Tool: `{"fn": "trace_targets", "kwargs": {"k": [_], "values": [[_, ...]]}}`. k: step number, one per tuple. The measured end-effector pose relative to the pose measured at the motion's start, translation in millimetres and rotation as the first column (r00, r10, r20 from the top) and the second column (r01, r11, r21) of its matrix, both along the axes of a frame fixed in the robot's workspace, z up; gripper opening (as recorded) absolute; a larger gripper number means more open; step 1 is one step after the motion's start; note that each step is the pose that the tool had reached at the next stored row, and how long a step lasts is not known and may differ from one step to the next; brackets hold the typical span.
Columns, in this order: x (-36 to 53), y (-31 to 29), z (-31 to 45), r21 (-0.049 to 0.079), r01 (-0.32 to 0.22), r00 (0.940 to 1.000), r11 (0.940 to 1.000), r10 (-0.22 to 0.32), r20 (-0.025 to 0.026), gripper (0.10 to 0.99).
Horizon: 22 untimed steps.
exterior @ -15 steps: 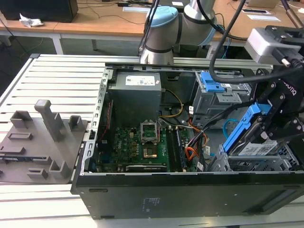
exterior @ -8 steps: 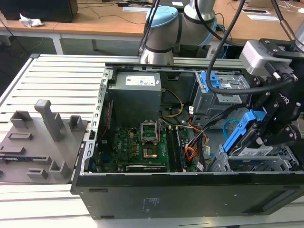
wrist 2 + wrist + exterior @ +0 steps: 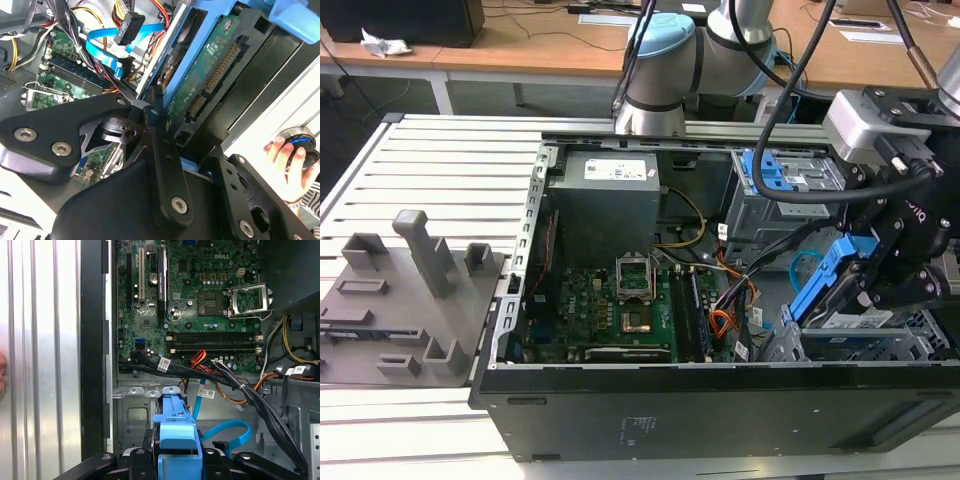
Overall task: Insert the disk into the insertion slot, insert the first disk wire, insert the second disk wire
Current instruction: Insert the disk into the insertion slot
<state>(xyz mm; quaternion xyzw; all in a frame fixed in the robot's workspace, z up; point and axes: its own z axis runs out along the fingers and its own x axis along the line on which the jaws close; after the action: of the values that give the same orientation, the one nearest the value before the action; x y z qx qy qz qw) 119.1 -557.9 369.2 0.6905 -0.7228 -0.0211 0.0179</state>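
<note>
My gripper (image 3: 868, 292) is shut on the disk (image 3: 828, 278), a drive in a bright blue carrier. The disk hangs tilted, its lower end over the insertion slot (image 3: 880, 345), a low silver cage at the case's front corner on the exterior view's right. In the second wrist view the disk's green circuit underside (image 3: 212, 70) lies against a black finger (image 3: 156, 120). The first wrist view has the blue carrier (image 3: 175, 427) between the gripper's black links. The second disk wire (image 3: 227, 431), light blue, loops loose beside the cage (image 3: 102, 47). The first disk wire (image 3: 720, 322), orange-red, lies loose by the motherboard.
A taller grey cage with blue latches (image 3: 785, 180) stands behind the disk. Black cable bundles (image 3: 260, 400) cross the case near the slot. The motherboard (image 3: 610, 305) covers part of the case floor. A person's hand (image 3: 287, 155) rests outside the case. Grey fixtures (image 3: 410, 290) sit on the slatted table.
</note>
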Motion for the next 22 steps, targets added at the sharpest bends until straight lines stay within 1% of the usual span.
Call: {"fn": "trace_targets", "kwargs": {"k": [3, 5, 19, 20, 22], "values": [[-0.1, -0.1, 0.0, 0.000, 0.000, 1.0000, 1.0000, 0.000, -0.0001, 0.373], [0.0, 0.0, -0.3, 0.000, 0.000, 1.0000, 1.0000, 0.000, 0.0000, 0.498], [0.0, 0.0, -0.5, 0.000, 0.000, 1.0000, 1.0000, 0.000, 0.0001, 0.498], [0.0, 0.0, -0.6, 0.000, 0.000, 1.0000, 1.0000, 0.000, 0.0000, 0.420], [0.0, 0.0, -0.6, 0.000, 0.000, 1.0000, 1.0000, 0.000, 0.0001, 0.294]]}}
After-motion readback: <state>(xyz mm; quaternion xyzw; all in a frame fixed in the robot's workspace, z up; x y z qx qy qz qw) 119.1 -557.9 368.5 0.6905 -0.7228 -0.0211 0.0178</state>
